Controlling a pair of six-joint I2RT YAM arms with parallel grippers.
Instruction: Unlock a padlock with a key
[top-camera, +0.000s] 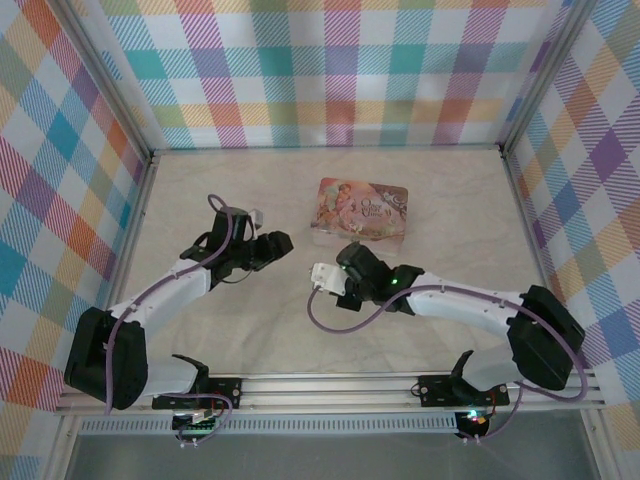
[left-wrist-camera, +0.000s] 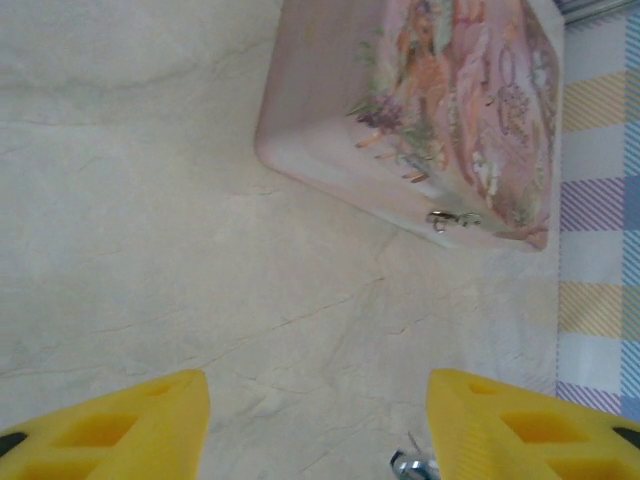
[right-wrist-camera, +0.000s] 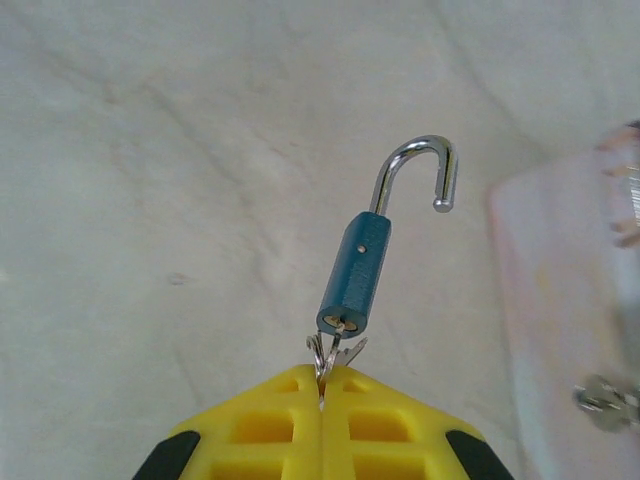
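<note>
The right gripper (right-wrist-camera: 322, 395) is pinched tight on the tiny silvery key (right-wrist-camera: 337, 350); the key sits in the bottom of the blue padlock (right-wrist-camera: 357, 268), whose shackle (right-wrist-camera: 415, 160) is popped open. The left gripper (left-wrist-camera: 318, 392) is spread wide, holding nothing, near the pink floral tin (left-wrist-camera: 330, 110).
</note>
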